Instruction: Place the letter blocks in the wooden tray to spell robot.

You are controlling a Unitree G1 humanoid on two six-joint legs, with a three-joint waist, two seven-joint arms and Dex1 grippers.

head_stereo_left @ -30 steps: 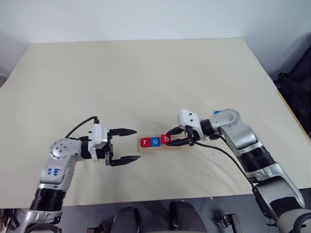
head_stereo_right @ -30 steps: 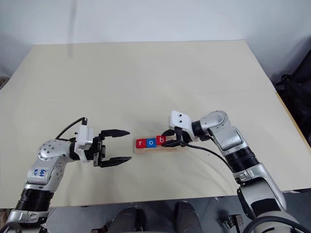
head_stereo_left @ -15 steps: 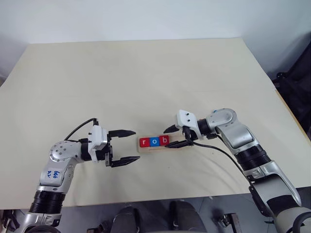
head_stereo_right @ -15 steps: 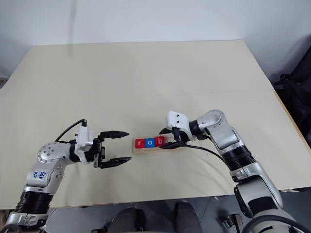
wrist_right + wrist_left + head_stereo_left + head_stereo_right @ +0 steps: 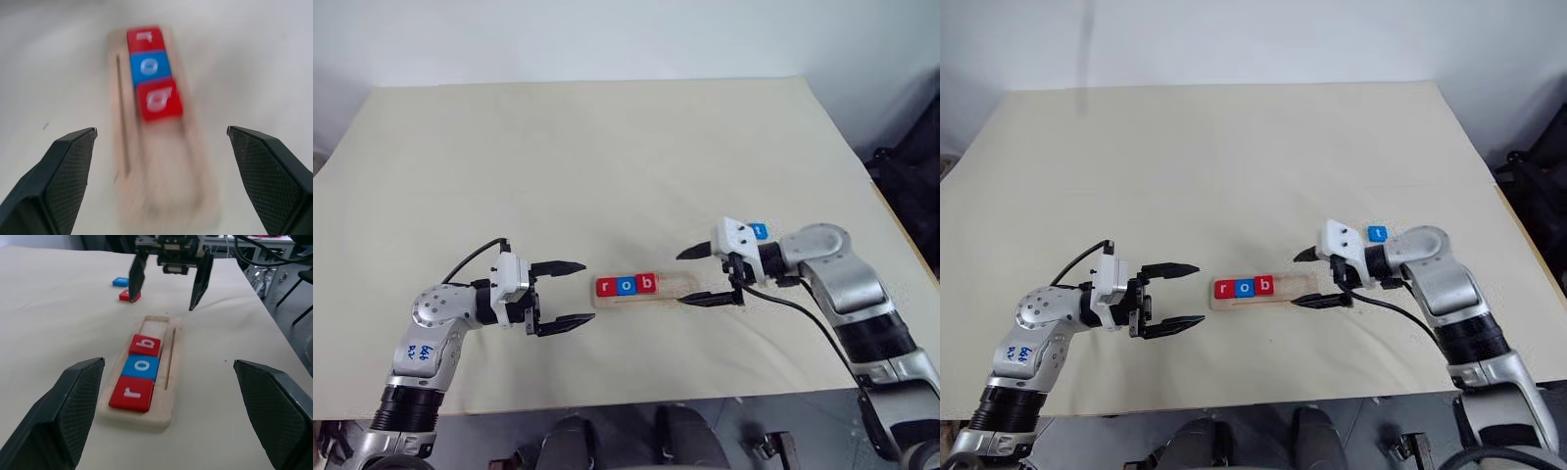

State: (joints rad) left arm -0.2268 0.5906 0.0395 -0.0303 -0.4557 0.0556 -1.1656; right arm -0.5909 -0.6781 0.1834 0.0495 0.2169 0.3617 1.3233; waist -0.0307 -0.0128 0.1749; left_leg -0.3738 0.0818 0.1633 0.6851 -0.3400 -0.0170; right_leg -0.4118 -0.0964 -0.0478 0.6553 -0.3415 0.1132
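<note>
Beige tabletop (image 5: pixel 607 157) runs up to a white wall; dark gear sits off its right edge, too cut off for you to identify.

You've got the wooden tray (image 5: pixel 675 285) lying flat mid-table between the two grippers. Its left three places are filled: red r (image 5: pixel 606 286), blue o (image 5: pixel 626 286), red b (image 5: pixel 647 284), touching in a row. The right end of the slot is bare wood.

Left gripper (image 5: pixel 573 292) hovers just left of the tray's end, fingers spread wide, holding nothing. Right gripper (image 5: pixel 699 276) sits at the tray's right end, fingers spread wide on either side of it, also holding nothing.

Two loose blocks lie beyond the right gripper: a blue one (image 5: pixel 120 282) and a red one (image 5: pixel 129 295), near each other but apart. From the head camera you only get the blue one (image 5: pixel 1377 234), peeking over the right wrist, white t on it. The red one's letter can't be read. The right arm and its cable stand between the head camera and those blocks.
</note>
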